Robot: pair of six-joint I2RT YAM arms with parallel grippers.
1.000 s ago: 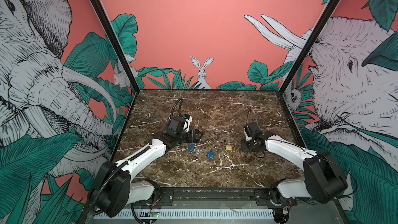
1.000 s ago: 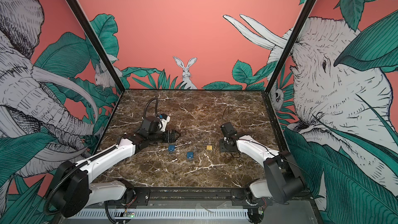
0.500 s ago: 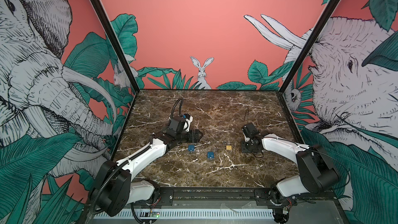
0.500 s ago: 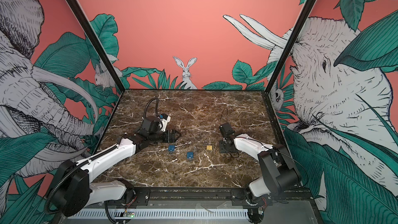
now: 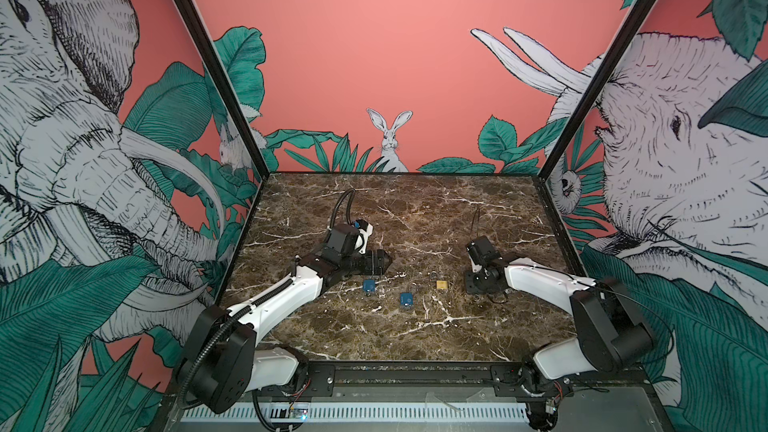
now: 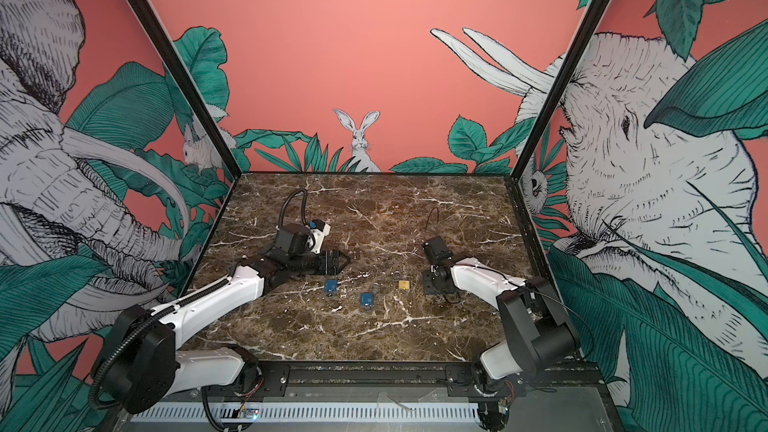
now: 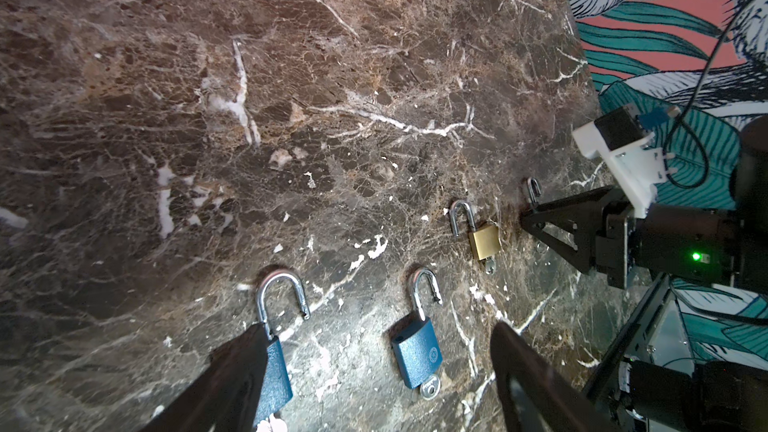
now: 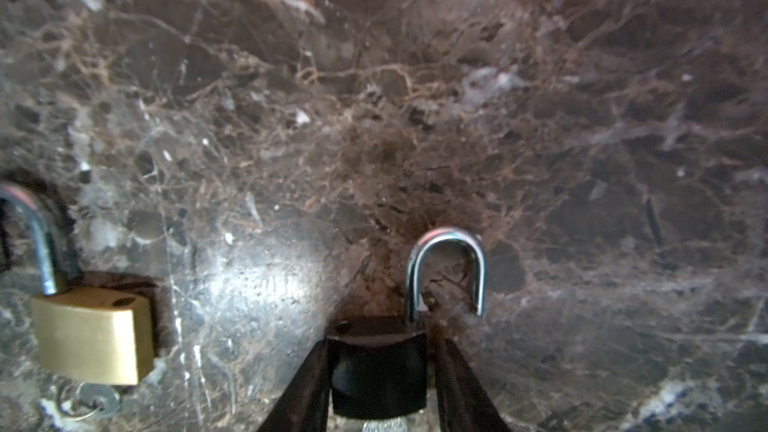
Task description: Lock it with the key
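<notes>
You have four padlocks on the table (image 5: 415, 209), and all four shackles stand open: two blue, one brass, one black. They lie in a loose row across the middle of the table, a little nearer its front edge than its back edge. Counting from the left edge, you meet the first blue padlock (image 5: 368, 285), the second blue padlock (image 5: 406, 299), the brass padlock (image 5: 441, 284) and then the black padlock (image 8: 376, 371). The black one is hidden under your right arm (image 5: 540, 280) in both top views.

Three keys show, each seated in the bottom of its lock. There is a key (image 7: 430, 389) in the second blue padlock, a key (image 7: 490, 265) in the brass padlock and a key (image 8: 382, 425) in the black padlock. The bottom of the first blue padlock is hidden behind a finger in the left wrist view, so you cannot tell whether a fourth key sits there.

Your right fingers (image 8: 303, 392) sit down at the table, one close against each side of the black padlock's body. You cannot tell whether they already pinch it. Your left fingers (image 7: 232, 376) are spread wide over the table, just toward the back edge from the first blue padlock.

Compared with a second ago, your right arm's elbow has swung in toward the middle of the table, and the right fingers have drawn closer together. Your left arm (image 5: 282, 297) and the two blue padlocks and the brass one lie where they were.
</notes>
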